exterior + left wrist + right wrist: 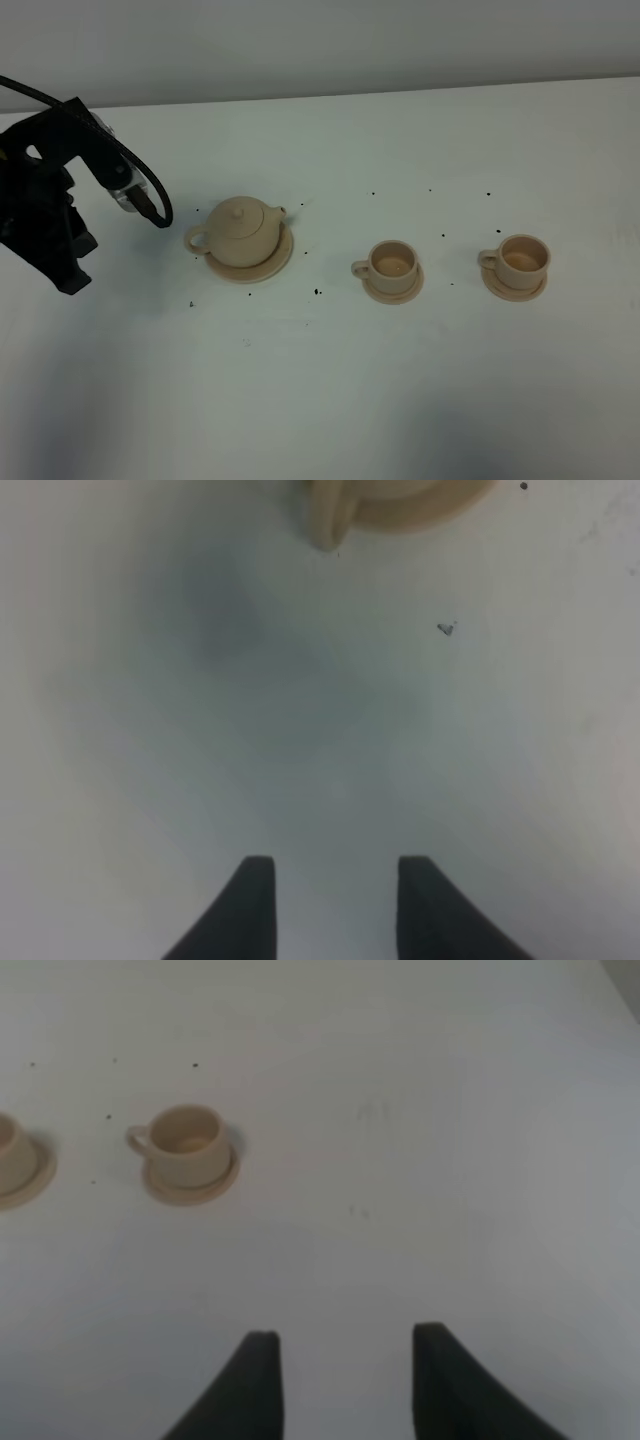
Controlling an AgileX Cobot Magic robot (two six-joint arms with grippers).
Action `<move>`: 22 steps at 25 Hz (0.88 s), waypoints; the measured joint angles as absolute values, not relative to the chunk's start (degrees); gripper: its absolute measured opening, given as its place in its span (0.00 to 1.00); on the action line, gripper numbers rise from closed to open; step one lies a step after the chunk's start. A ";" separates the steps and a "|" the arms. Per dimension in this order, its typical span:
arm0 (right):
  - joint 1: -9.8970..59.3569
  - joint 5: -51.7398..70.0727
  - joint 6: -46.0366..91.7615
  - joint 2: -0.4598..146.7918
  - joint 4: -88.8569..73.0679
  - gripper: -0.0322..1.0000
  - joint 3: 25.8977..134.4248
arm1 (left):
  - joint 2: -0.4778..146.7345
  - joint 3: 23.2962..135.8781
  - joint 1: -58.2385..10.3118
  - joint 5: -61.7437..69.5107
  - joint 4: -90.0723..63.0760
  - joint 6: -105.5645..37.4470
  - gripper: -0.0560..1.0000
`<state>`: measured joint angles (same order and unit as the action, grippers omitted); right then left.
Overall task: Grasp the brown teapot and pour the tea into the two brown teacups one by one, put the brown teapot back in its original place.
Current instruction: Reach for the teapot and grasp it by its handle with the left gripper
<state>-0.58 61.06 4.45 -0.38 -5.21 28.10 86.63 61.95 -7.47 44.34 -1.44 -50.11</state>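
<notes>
The brown teapot (243, 232) stands upright with its lid on, on the wide saucer (272, 265), left of the table's middle; its handle points left. The two brown teacups (392, 262) (522, 258) stand on their small saucers to its right. My left gripper (70, 272) is at the far left, apart from the teapot. In the left wrist view it (335, 880) is open and empty over bare table, with the teapot's handle (326, 518) at the frame edge. My right gripper (345, 1360) is open and empty, away from the right teacup (186, 1145). It is out of the high view.
The white table (400, 380) carries small black specks (318, 292) around the teapot and cups. The left arm's cable (150, 190) loops toward the teapot. The other cup's edge (12, 1160) shows in the right wrist view.
</notes>
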 joint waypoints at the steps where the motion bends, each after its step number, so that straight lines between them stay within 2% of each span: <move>1: -0.58 61.06 4.45 -0.38 -5.21 0.36 28.10 | 87.99 61.95 -7.47 43.17 -1.50 -51.00 0.38; 12: -0.58 61.06 4.45 -0.38 -5.35 0.36 28.10 | 100.81 64.20 -7.77 33.72 -8.43 -61.09 0.38; 16: -0.58 61.06 4.45 -0.38 -5.35 0.36 28.10 | 104.70 71.38 -9.06 37.86 -9.47 -61.28 0.38; 22: -0.58 61.06 4.45 -0.38 -5.49 0.36 28.10 | 112.70 84.69 -10.94 51.29 -9.31 -60.30 0.38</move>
<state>-0.58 61.06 4.45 -0.38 -5.49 28.10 112.70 84.69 -10.94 51.29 -9.31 -60.30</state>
